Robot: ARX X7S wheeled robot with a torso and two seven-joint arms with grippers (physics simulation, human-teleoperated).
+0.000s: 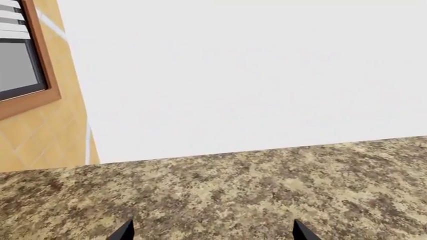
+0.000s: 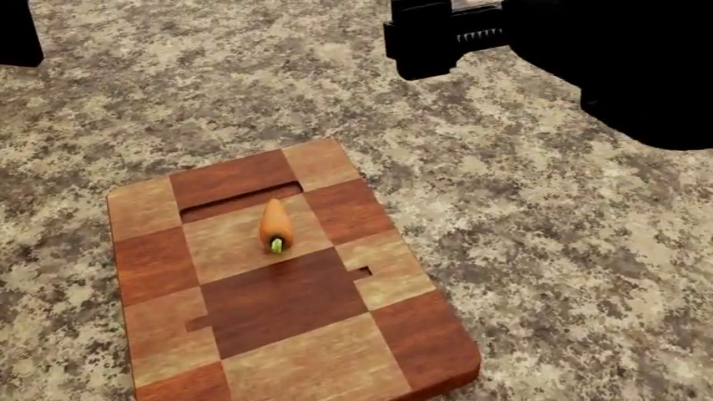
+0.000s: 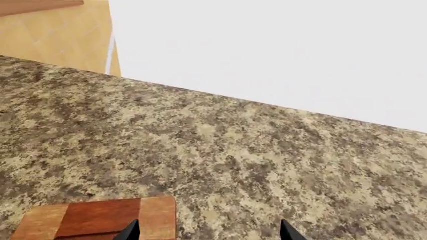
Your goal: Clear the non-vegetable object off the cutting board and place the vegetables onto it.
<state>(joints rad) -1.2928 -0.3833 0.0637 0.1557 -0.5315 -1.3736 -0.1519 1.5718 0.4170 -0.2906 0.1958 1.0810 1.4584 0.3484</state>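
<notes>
Carrot-like small orange tapered piece with a green stub [image 2: 275, 226] lies on the checkered tan and reddish-brown wooden cutting board [image 2: 300, 334], below and left of the right gripper [image 3: 209, 231]. Both it and the left gripper [image 1: 212, 232] hover with fingers spread, holding nothing, over the speckled granite worktop [image 2: 535, 209].

The right arm [image 2: 579, 50] is reaching in at the head view's upper right, black and bulky. Its end effector [image 3: 208, 231] is holding its fingertips spread apart. The left end effector [image 1: 212, 231] is likewise gaping (only dark tips showing), gripping nothing.
</notes>
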